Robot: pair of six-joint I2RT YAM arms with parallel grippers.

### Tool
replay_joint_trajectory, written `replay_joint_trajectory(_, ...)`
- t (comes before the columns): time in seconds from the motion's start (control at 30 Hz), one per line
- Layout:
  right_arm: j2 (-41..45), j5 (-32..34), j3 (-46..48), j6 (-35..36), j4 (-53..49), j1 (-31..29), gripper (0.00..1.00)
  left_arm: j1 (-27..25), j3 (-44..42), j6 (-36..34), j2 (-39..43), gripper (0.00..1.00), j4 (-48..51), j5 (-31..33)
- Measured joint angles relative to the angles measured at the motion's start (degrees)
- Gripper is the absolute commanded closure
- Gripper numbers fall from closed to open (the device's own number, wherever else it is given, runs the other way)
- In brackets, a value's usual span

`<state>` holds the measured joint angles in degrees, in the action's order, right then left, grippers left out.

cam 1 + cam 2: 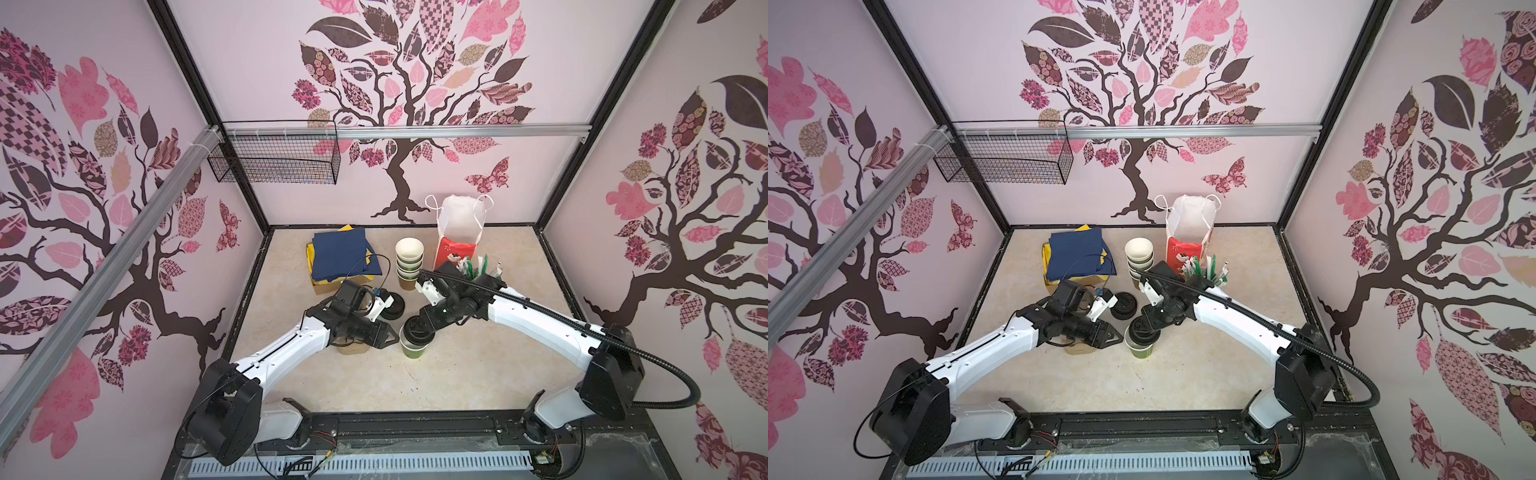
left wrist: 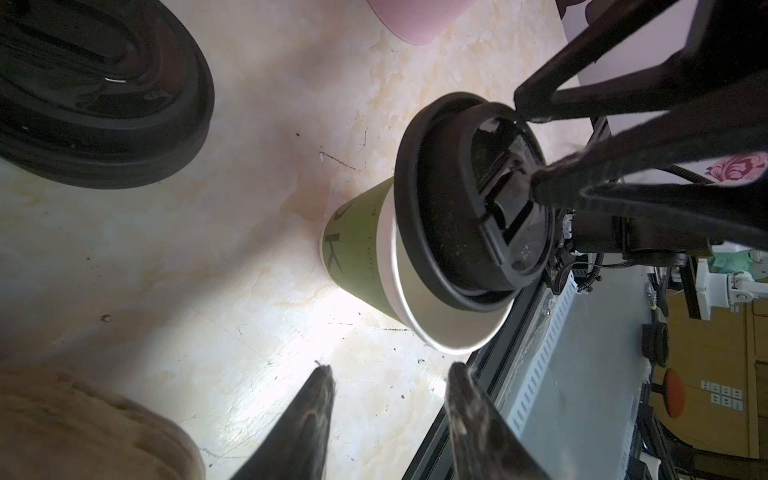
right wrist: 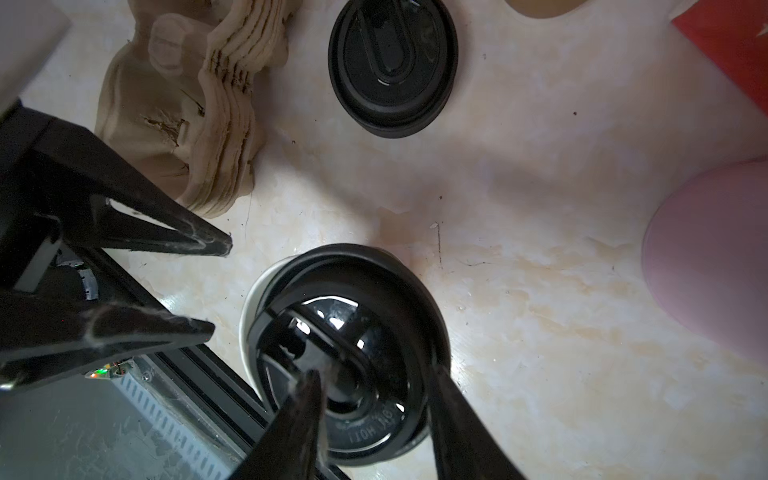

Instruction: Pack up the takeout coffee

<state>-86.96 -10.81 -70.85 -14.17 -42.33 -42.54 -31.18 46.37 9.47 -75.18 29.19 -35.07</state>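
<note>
There, the right fingers pinched the black lid, which sat tilted on the green cup. The cup stood mid-front on the beige marbled surface. The left fingers hung parted and empty just beside it. Pink tree-patterned walls enclosed everything, a wire basket hanging behind.
</note>
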Motion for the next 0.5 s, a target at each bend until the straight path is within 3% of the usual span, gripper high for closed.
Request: replay_joint_trajectory(0.5,0.0,-4.5,0.0,0.6,-0.2,0.0,0.56,0.0,0.0,-0.3,-0.1,0.53,-0.4,-0.2)
